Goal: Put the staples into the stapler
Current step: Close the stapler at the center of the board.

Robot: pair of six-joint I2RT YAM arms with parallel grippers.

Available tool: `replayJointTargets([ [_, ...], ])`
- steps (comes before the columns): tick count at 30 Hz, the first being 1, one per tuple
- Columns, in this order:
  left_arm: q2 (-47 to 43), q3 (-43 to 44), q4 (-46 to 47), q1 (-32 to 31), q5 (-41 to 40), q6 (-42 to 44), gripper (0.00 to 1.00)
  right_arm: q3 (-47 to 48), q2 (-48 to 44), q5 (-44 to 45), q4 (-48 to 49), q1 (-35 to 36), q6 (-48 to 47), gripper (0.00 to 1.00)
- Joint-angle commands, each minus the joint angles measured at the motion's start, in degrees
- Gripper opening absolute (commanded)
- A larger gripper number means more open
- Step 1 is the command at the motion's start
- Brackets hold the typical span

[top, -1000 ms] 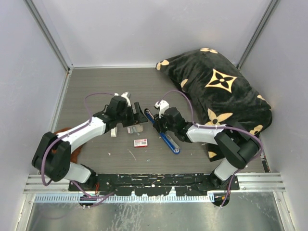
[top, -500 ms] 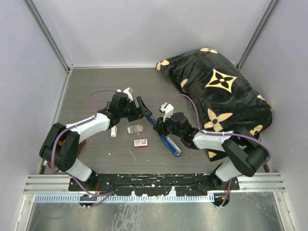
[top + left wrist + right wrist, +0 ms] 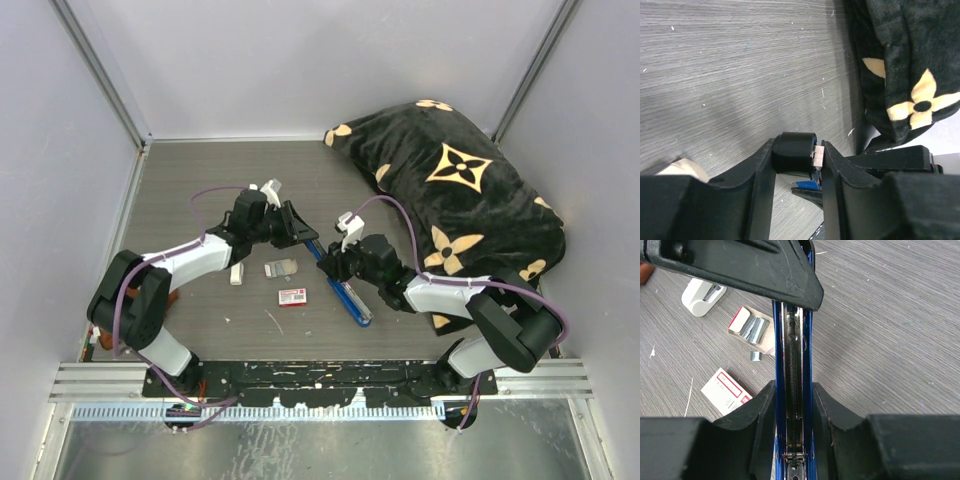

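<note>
We see, from the right wrist, the right gripper (image 3: 793,390) clamped on the blue stapler (image 3: 794,340), steel channel and spring bared, on a woodgrain table (image 3: 890,315). The right wrist also shows the staples, silvery blocks in an open box; the left wrist shows the near-closed left gripper (image 3: 799,151) at the stapler's far end. We cannot read the print on the red-and-white box (image 3: 725,390).

Blue stapler (image 3: 794,365) open, channel up; its black end in L pincer (image 3: 799,152).
</note>
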Motion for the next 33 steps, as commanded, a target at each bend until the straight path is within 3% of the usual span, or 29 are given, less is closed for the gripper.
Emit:
replayJointTargets([
  [1,-0.23,0.62,5.75,0.2,2.56,0.14,0.3,0.91,-2.46,-0.95,6.4,-0.19,1.92,0.01],
  [3,-1.03,0.24,6.11,0.2,2.48,1.19,0.19,1.79,-2.62,-0.11,4.48,-0.2,2.76,0.05],
  [4,-1.53,-0.11,6.28,0.21,2.37,1.97,0.13,2.51,-2.98,0.1,2.67,-0.35,3.36,0.13],
  [8,-4.21,-4.06,11.12,0.22,2.35,5.2,0.01,2.24,-7.47,-2.78,-2.68,-1.13,7.34,0.67],
  [10,-5.35,-6.34,15.12,0.29,2.89,6.05,0.0,0.49,-10.58,-4.09,-3.89,-1.63,8.79,0.8],
  [20,-10.52,-11.1,23.2,0.09,4.23,11.39,0.0,-4.8,-25.58,1.05,-28.57,-2.23,10.79,0.84],
  [27,-17.25,-10.57,13.44,-3.6,-1.17,22.33,0.0,-10.24,-35.06,2.9,-36.7,0.33,15.53,0.8],
  [33,-19.7,-8.55,6.65,-6.64,-4.59,27.81,0.0,-10.42,-37.19,14.98,-37.6,8.27,18.16,0.77],
])
